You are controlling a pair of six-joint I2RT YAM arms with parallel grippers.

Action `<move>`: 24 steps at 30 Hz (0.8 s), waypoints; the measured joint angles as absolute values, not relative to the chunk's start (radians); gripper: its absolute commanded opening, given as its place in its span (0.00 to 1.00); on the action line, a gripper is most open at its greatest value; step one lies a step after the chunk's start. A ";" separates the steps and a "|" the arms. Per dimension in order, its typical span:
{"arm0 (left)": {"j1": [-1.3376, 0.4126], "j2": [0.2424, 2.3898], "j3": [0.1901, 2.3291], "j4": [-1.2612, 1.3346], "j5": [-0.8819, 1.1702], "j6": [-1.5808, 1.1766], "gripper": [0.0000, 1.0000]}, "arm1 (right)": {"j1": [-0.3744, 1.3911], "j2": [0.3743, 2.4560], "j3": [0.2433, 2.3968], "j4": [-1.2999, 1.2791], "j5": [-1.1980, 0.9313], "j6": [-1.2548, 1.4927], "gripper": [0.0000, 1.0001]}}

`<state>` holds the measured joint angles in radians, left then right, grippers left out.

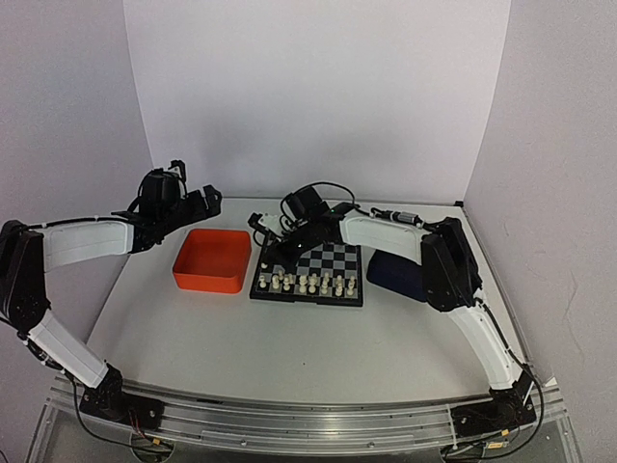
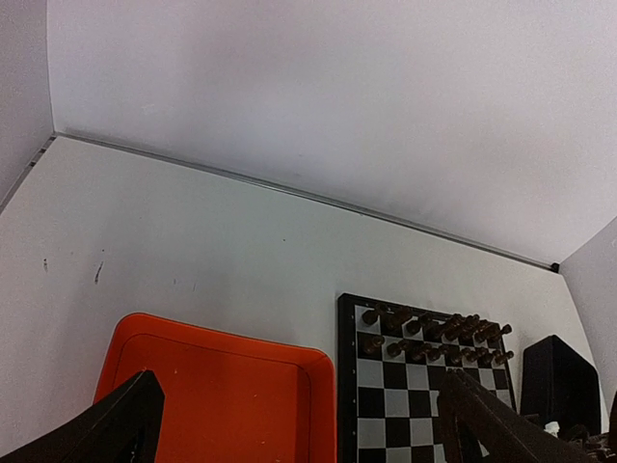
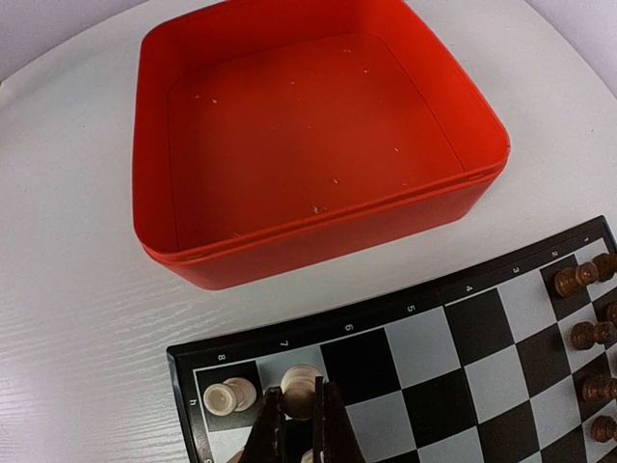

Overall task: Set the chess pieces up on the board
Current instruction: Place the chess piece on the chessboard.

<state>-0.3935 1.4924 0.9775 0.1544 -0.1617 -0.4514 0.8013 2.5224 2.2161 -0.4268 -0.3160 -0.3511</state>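
The white table [image 1: 289,338] carries three square items in a row. A square orange plastic tray [image 1: 210,260] lies at the left. Just beside it is a small chessboard with black and pale grey checks and a black frame [image 1: 333,258]. A dark blue square tray [image 1: 393,273] lies at the board's right. The left gripper [image 2: 301,386] hangs above the orange tray, fingers spread wide, holding nothing. The right gripper [image 3: 299,410] is low over the board corner nearest the orange tray, fingers pinching one cream piece [image 3: 301,386] by its upper body. Whether that piece's base touches the board cannot be told. The tiny cream-white plastic chess pieces [image 1: 304,283] line the board's near edge, and small dark chess pieces [image 3: 578,280] stand along the opposite edge. Assessment: each cream piece is light, rigid and smooth, so it is likely to slip or topple. It is best gripped upright, across the narrow stem below the head.
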 measured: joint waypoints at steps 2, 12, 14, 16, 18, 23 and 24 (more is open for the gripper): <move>-0.393 1.491 0.975 0.154 -0.168 -0.448 1.00 | 0.801 2.537 2.220 -0.425 -0.317 -0.355 0.00; -0.393 1.491 0.974 0.133 -0.187 -0.443 1.00 | 0.801 2.556 2.222 -0.425 -0.320 -0.370 0.00; -0.393 1.491 0.974 0.129 -0.188 -0.443 1.00 | 0.801 2.556 2.222 -0.425 -0.323 -0.371 0.00; -0.393 1.491 0.974 0.129 -0.191 -0.443 1.00 | 0.801 2.556 2.222 -0.425 -0.326 -0.372 0.00; -0.393 1.491 0.974 0.128 -0.195 -0.442 1.00 | 0.801 2.556 2.222 -0.424 -0.327 -0.377 0.00; -0.393 1.491 0.974 0.127 -0.204 -0.443 1.00 | 0.801 2.557 2.222 -0.422 -0.335 -0.383 0.00; -0.393 1.491 0.974 0.126 -0.205 -0.443 1.00 | 0.801 2.557 2.222 -0.422 -0.336 -0.384 0.00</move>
<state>-0.3935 1.4914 0.9745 0.1257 -0.2049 -0.4427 0.8013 2.5568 2.2215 -0.4222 -0.3364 -0.3839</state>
